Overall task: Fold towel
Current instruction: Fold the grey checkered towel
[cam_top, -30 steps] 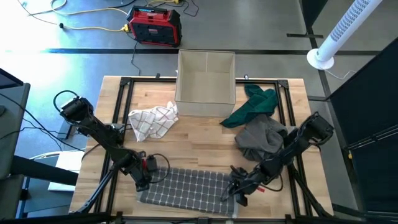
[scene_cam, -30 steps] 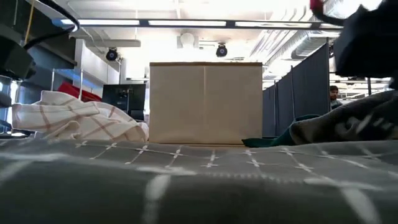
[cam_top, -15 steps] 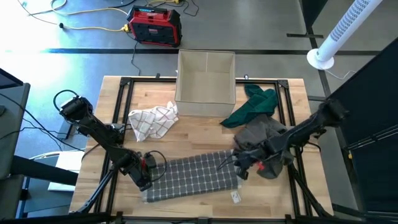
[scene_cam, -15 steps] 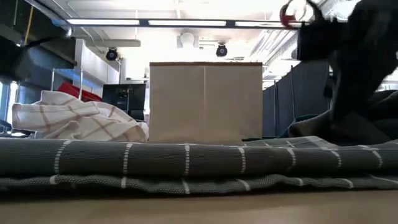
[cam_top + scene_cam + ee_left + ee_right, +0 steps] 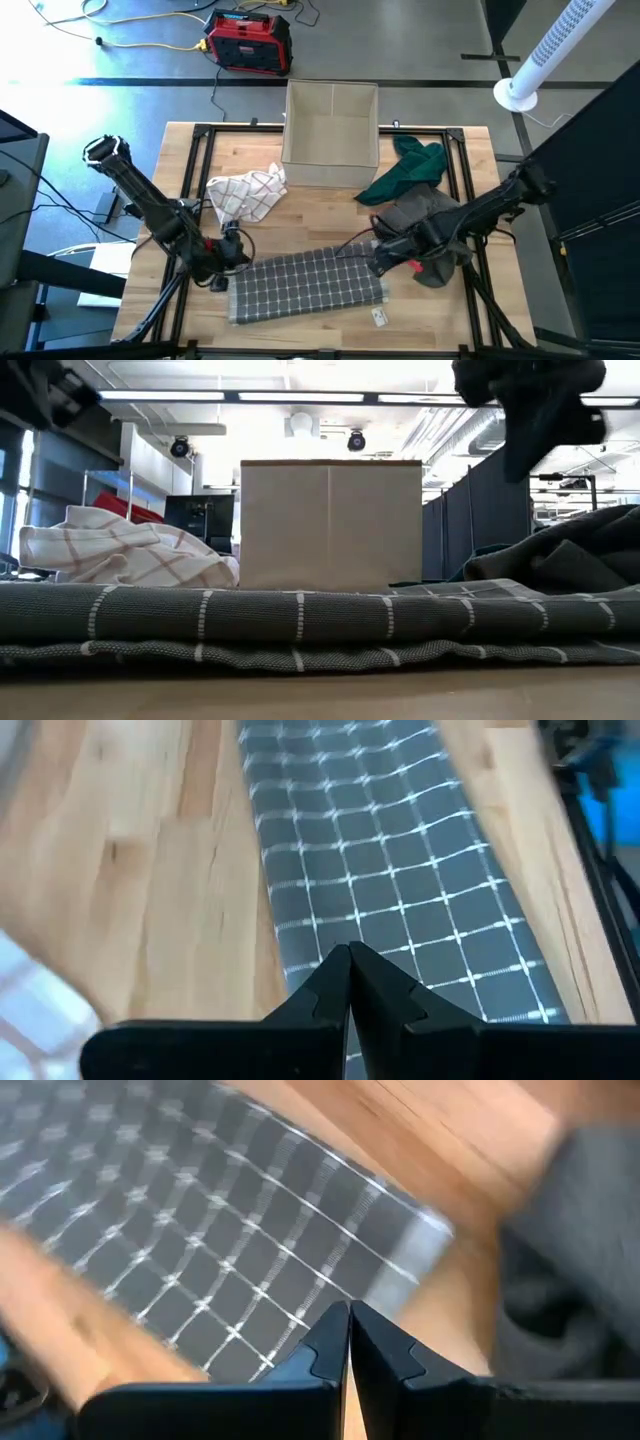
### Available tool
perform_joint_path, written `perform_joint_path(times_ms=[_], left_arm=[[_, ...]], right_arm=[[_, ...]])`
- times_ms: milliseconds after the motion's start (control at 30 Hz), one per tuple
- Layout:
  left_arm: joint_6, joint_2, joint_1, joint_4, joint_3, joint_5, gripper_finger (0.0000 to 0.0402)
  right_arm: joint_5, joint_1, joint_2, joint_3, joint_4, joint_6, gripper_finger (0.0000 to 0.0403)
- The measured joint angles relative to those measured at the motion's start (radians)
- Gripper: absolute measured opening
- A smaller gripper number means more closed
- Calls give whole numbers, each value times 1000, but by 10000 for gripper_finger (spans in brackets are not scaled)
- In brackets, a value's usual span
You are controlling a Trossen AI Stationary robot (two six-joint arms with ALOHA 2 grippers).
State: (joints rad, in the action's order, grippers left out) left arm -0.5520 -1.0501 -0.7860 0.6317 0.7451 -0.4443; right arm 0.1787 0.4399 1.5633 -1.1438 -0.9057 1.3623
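Towel: the grey towel [image 5: 305, 284] with the white grid lies flat on the front part of the wooden table [image 5: 330, 210], folded over on itself into a long band; from table height [image 5: 300, 625] two layers show, one lying on the other.

Left gripper: the left gripper [image 5: 232, 247] hangs well above the towel's left end, its fingers pressed together with nothing between them; its own wrist camera [image 5: 349, 960] looks past the closed tips down the length of the grid cloth.

Right gripper: the right gripper [image 5: 380, 262] is held up well above the towel's right end, tips squeezed together and empty; the wrist camera [image 5: 349, 1315] shows the towel's edge below and a grey heap off to one side.

Contact: neither pincer pinches the cloth; the tips are clear of it.

Cardboard box: an open box [image 5: 331, 135] stands at the back middle of the table, seen head-on from the low camera [image 5: 330, 525].

White checked cloth: crumpled [image 5: 246, 194] to the left of the box, well apart from the towel.

Green cloth: bunched [image 5: 407, 170] just right of the box.

Grey cloth: a rumpled heap [image 5: 420, 222] in front of the green one, beside the right arm.

Floor behind: a red case [image 5: 248, 41] with a yellow cable.
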Motion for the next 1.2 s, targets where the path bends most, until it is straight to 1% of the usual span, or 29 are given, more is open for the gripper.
perform_joint_path(times_ms=[100, 133, 200, 267, 333, 467, 600, 667, 1033, 1133, 1200], left_arm=[[84, 46, 0, 1, 1, -7, 0], [97, 53, 0, 1, 1, -7, 0], [109, 59, -4, 2, 1, -3, 0], [110, 61, -14, 6, 1, 13, 0], [108, 57, -33, 16, -2, 33, 0], [83, 57, -87, 14, -42, 45, 0], [4, 57, -144, 16, -81, 47, 0], [-26, 57, -175, 10, -84, 45, 0], [-83, 57, -310, -15, -114, 10, 0], [-172, 57, -346, -42, -164, 18, 0], [-252, 57, -374, -78, -208, 38, 0]], right_arm=[[-5, 6, 71, -28, -61, 138, 0], [-21, 7, 94, -27, -73, 175, 0], [-77, 7, 141, -25, -64, 195, 5], [-110, 7, 181, -25, -50, 199, 19], [-114, 7, 209, -25, -23, 201, 41], [-89, 5, 239, -25, 36, 212, 99], [-82, -6, 240, -25, 53, 252, 155], [-80, -9, 245, -25, 53, 255, 174], [-75, -17, 333, -24, 67, 263, 200], [-90, -17, 348, -27, 79, 272, 187], [-108, -18, 354, -28, 89, 271, 159]])
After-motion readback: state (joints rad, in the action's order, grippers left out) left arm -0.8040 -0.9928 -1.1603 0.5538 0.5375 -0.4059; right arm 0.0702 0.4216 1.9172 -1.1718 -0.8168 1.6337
